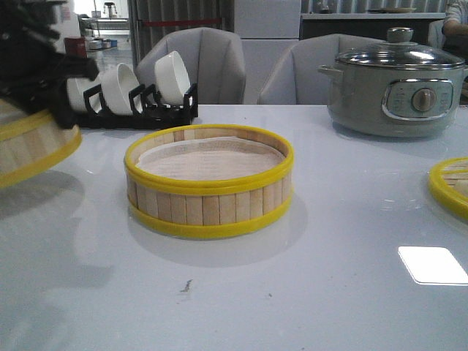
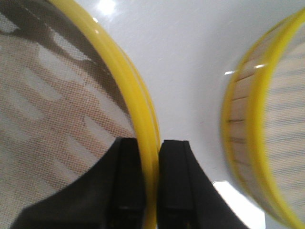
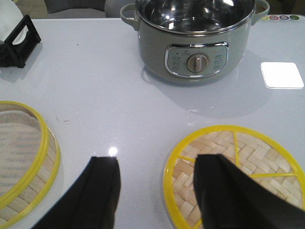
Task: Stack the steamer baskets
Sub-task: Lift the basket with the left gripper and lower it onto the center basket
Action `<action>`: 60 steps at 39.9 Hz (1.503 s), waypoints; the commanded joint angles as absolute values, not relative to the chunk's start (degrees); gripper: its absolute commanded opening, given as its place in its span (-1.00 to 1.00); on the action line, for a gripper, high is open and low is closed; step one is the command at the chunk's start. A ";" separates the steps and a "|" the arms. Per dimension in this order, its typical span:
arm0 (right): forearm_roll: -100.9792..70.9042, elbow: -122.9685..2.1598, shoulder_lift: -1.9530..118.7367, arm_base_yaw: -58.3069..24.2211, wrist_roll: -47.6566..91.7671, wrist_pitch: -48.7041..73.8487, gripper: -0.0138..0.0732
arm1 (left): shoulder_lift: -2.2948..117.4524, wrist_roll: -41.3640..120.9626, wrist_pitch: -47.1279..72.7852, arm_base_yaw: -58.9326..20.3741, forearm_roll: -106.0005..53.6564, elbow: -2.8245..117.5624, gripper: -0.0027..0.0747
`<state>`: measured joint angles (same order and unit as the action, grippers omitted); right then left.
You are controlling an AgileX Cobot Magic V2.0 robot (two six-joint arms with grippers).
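Round slatted wooden steamer basket with yellow rims [image 1: 209, 183]: mid-surface, cloth-lined. Second yellow-rimmed slatted basket [image 1: 33, 146]: raised at left, rim pinched between left fingers [image 2: 151, 183]. Woven-bamboo yellow-rimmed lid [image 3: 233, 174]: flat at right under spread, empty right fingers [image 3: 157, 191]. Beyond: grey electric pot [image 1: 395, 88], black bowl rack [image 1: 142, 106].

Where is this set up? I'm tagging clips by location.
Probably a kitchen or dining area: a grey electric pot on a white table, bowls in a black rack, padded chairs behind.
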<state>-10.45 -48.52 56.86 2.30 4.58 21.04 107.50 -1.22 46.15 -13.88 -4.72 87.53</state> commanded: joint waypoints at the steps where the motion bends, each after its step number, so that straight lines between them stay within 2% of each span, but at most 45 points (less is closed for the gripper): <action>1: -10.79 -50.89 56.28 2.31 5.18 17.04 0.39 | 104.18 -1.08 46.09 -18.83 -5.26 94.52 -0.70; 16: -10.81 -50.89 56.28 2.31 5.18 17.11 0.39 | 107.78 -1.08 47.70 -38.91 -5.53 103.73 -0.70; 24: -10.81 -50.89 56.28 2.31 5.18 17.22 0.39 | 112.32 -1.08 47.48 -44.86 -5.28 104.19 -0.70; 60: -10.81 -50.89 56.28 2.31 5.18 17.22 0.39 | 115.64 -1.53 44.41 -43.04 -4.24 107.01 -0.70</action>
<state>-10.45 -48.52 56.86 2.30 4.58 21.39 119.16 -1.33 48.25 -43.58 -4.55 104.76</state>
